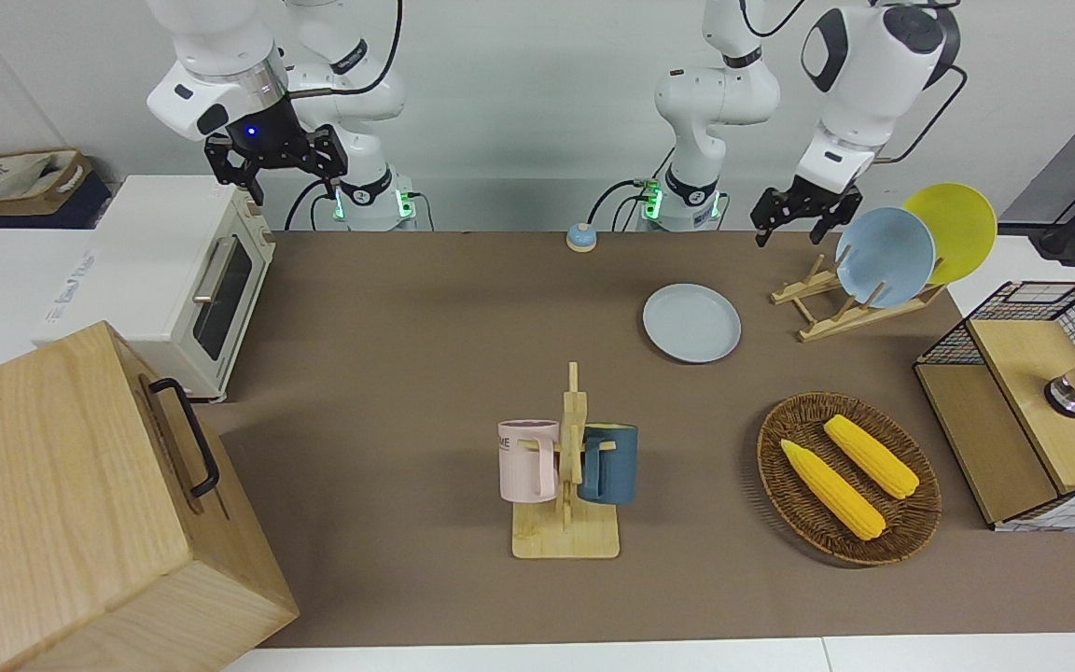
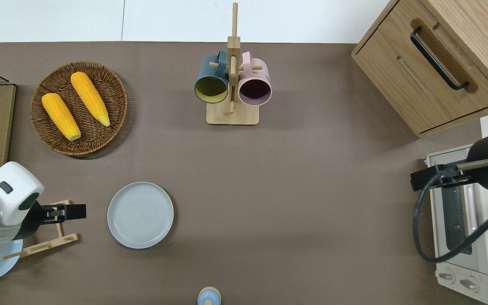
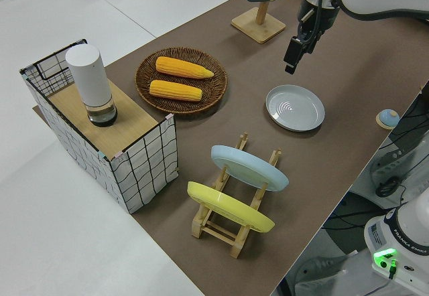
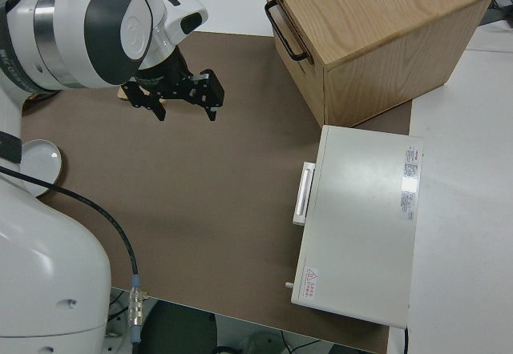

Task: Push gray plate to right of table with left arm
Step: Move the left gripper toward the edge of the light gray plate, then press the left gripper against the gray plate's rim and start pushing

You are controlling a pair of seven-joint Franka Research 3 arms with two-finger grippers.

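The gray plate (image 1: 691,323) lies flat on the brown table (image 1: 425,355), near the robots and toward the left arm's end; it also shows in the overhead view (image 2: 140,214) and the left side view (image 3: 295,107). My left gripper (image 1: 789,233) is open and empty, up in the air. In the overhead view the left gripper (image 2: 79,212) is over the wooden plate rack (image 2: 40,231), beside the gray plate and apart from it. It hangs above the table in the left side view (image 3: 290,65). My right gripper (image 1: 295,182) is open; that arm is parked.
The rack holds a sky-blue plate (image 1: 885,257) and a yellow plate (image 1: 962,229). A wicker basket (image 1: 780,485) with two corn cobs, a mug stand (image 1: 567,485), a small bell (image 1: 580,237), a toaster oven (image 1: 192,280), a wooden cabinet (image 1: 80,504) and a wire-frame box (image 1: 1032,401) also stand on the table.
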